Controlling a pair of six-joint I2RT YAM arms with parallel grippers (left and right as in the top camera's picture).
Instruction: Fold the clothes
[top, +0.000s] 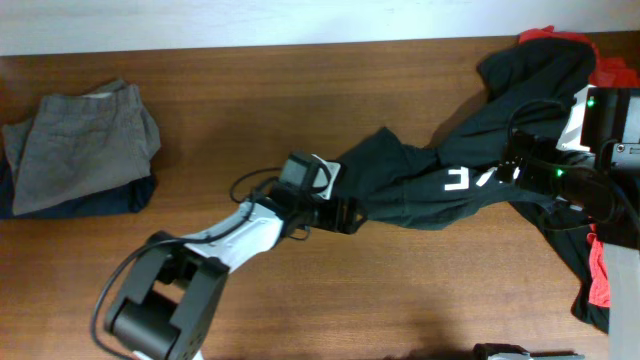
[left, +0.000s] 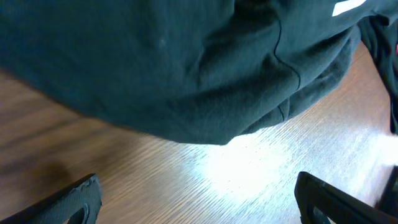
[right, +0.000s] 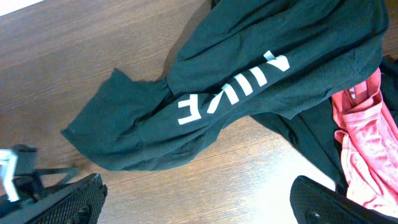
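We've got the black T-shirt (top: 420, 180) bunched rope-like, centre to far right. Left gripper (left: 199, 202) is wide open and empty at its left hem; we reckon it's lining up a corner pinch. Right gripper (right: 199, 199) is also wide, holding nothing, near the lettering (right: 233, 87).

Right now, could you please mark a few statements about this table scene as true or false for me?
1. The black T-shirt lies neatly folded. False: it lies bunched and stretched out across the table.
2. The left gripper has its jaws open, with only bare table between them. True.
3. The grey trousers lie folded at the table's left end. True.
4. The red garment lies on the grey trousers. False: it is at the right edge, by the black T-shirt.
5. The right gripper has its jaws shut on the shirt. False: they stand open, holding nothing.
6. White lettering shows on the black T-shirt. True.
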